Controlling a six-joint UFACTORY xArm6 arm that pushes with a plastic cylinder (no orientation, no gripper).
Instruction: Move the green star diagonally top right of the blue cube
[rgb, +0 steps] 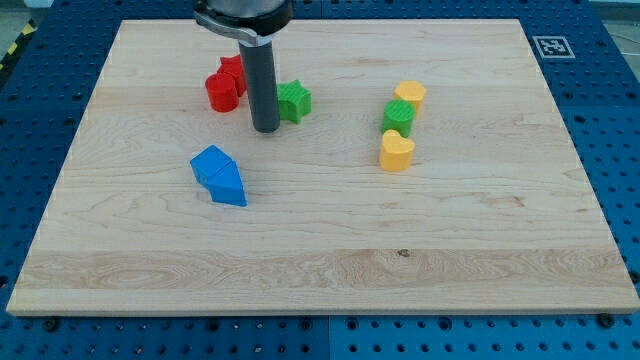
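1. Camera view, step in hand: my tip (266, 128) stands on the board (480, 250) just at the view's left of the green star (293, 101), touching or nearly touching its left edge; which of the two cannot be told. I judge this to be the push stage, with the star engaged or about to be.

2. Fingers: the arm carries none. It ends in a plain dark rod that grasps nothing and can only push.

3. Position of the task's thing: the green star lies above and to the view's right of the blue cube (210, 164), which sits beside a second blue block (229, 184). It is fairly near, and already roughly diagonal.

4. Next move, as judged: a short push toward the view's right, perhaps slightly downward, should settle the star on a clear diagonal. The red blocks (226, 84) behind the rod should stay untouched.

5. Appearance: the star is small, bright green, with blunt points, lying flat. Other blocks, yellow (409, 95), green (398, 117) and yellow heart (396, 151), sit well apart at right.
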